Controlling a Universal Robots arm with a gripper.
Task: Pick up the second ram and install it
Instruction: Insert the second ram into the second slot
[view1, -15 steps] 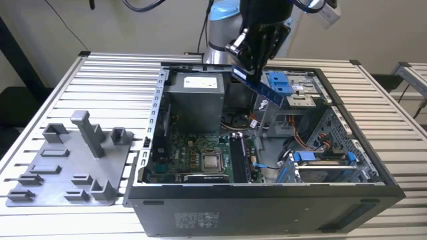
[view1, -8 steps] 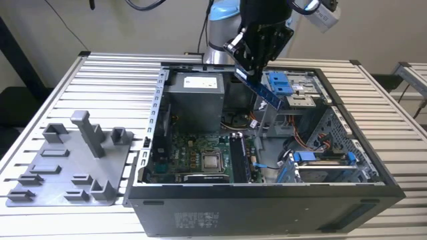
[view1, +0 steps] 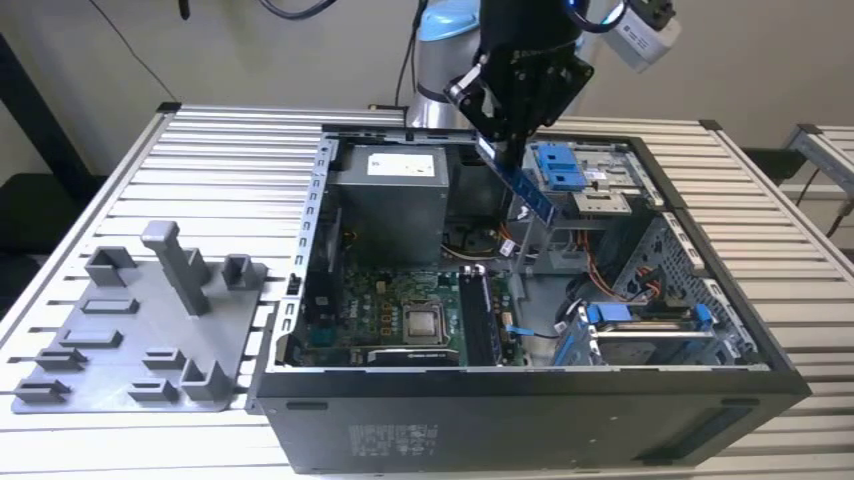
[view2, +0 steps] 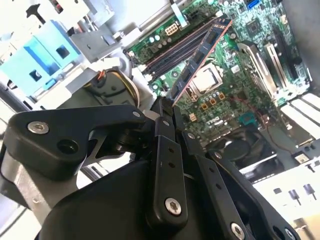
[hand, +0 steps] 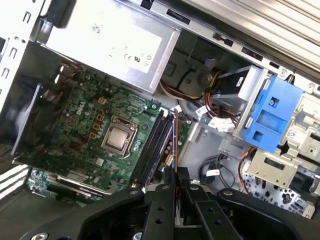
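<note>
Beneath the open computer case (view1: 534, 400) runs the slatted surface (view1: 200, 150). Outside the case, toward the exterior view's left, sits the grey holder tray (view1: 130, 338), and no memory stick can be seen on it. On the case's floor lies the green motherboard (view1: 360, 300).

Above the case's interior hangs the gripper (view1: 499, 138), its fingers clamped on 1 end of the 2nd ram (view1: 525, 186). The stick slants down from the gripper into the case's opening without touching anything inside. In both wrist views it juts out from between the fingers, over the board.

On the board, the dark memory slots (view1: 481, 315) run just beside the CPU (view1: 424, 322). 1 slot looks filled by a stick, though that is hard to confirm.

By this reading the pick-up is done: the 2nd ram is off the tray and over the case. Lining it up with a free slot and pressing it home are left.
</note>
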